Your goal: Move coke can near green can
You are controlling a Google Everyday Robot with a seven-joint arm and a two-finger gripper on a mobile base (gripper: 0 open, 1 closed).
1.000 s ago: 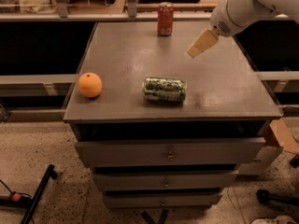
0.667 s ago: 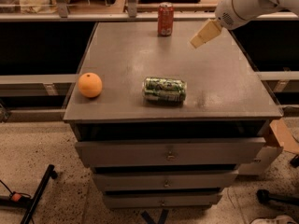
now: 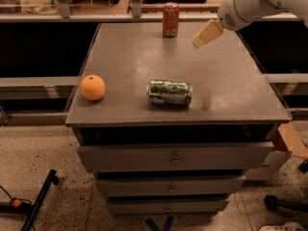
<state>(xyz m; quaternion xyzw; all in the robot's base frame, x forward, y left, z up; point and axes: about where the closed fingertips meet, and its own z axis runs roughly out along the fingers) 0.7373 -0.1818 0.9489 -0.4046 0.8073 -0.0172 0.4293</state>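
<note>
The red coke can (image 3: 170, 19) stands upright at the far edge of the grey cabinet top (image 3: 231, 81). The green can (image 3: 169, 93) lies on its side near the front middle of the top. My gripper (image 3: 206, 34) hangs above the far right part of the top, to the right of the coke can and apart from it, on a white arm coming in from the upper right. It holds nothing that I can see.
An orange (image 3: 93, 87) sits at the front left of the top. The cabinet has drawers (image 3: 173, 158) below. A cardboard box (image 3: 288, 143) is at the right on the floor. A shelf rail (image 3: 96, 17) runs behind the top.
My gripper has moved up and toward the far edge, closer to the coke can's height. The cans and the orange have not moved.
</note>
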